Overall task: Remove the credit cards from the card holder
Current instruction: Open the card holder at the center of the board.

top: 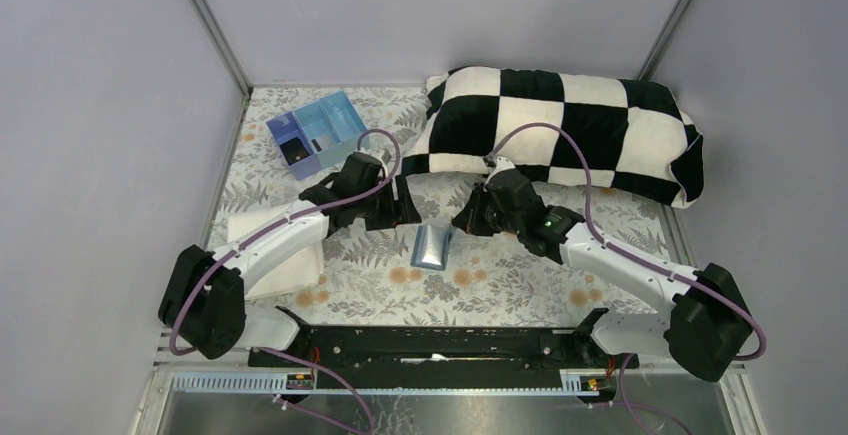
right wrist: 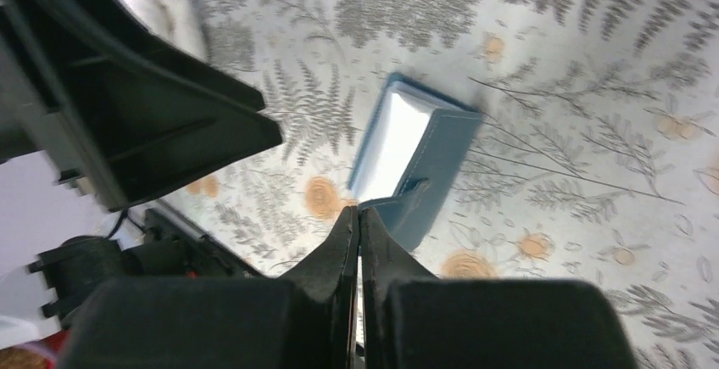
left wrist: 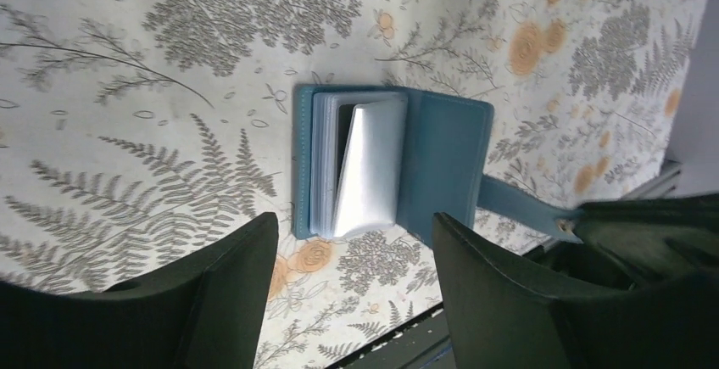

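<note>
The light-blue card holder lies open on the floral cloth mid-table, with its clear sleeves fanned up from the blue cover. A dark card edge shows between the sleeves. My left gripper hovers over the holder's near end, open, with nothing between its fingers. In the top view the left gripper sits just left of the holder. My right gripper is shut, its tips pinching the end of the holder's strap; the holder's cover lies just beyond them. From above, the right gripper is at the holder's right.
A blue-and-purple compartment tray stands at the back left. A black-and-white checkered pillow fills the back right. A folded white cloth lies under the left arm. A black rail runs along the near edge.
</note>
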Controlling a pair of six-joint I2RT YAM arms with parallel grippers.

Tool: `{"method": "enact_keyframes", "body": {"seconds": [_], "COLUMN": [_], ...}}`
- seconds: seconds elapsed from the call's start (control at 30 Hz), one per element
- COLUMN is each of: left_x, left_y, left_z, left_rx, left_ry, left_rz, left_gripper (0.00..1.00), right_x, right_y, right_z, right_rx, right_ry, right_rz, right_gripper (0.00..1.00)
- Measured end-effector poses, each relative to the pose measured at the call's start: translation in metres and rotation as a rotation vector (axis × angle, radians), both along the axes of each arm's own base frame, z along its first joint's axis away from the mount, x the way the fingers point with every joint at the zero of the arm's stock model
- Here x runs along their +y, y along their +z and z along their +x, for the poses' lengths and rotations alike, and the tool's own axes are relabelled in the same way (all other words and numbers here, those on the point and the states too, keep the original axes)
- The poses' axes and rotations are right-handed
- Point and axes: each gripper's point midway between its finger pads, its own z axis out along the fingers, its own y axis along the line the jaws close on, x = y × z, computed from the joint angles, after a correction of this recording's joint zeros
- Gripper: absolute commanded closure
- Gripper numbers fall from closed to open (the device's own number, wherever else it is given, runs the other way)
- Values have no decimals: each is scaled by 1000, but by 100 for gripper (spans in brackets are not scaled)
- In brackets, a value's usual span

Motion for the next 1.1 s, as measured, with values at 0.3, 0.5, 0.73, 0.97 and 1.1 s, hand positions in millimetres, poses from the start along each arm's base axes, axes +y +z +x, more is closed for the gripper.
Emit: {"method": "enact_keyframes", "body": {"seconds": [0.3, 0.5, 0.73, 0.97, 1.1], "left_x": [-13, -13, -18, -20, -25], "left_y": [-13, -26, -27, -30, -37], "left_z": [-7, -14, -19, -17, -12], "left_rx": [59, 89, 87, 92, 107], "left_ry": [-9, -15, -35, -33, -32], "left_rz": [-62, -46, -44, -48, -47], "left_gripper": [32, 32, 33, 37, 37], "right_x": [-65, -112, -106, -58, -48], "right_y": [-83, -134, -94, -28, -35], "right_z": [-25, -53, -41, -8, -10], "right_rx": [99, 230, 151, 37, 65], "right_ry": [-135, -211, -218, -168, -132], "right_rz": [-234, -427, -373, -180, -174], "right_gripper": [90, 54, 45, 44, 44]}}
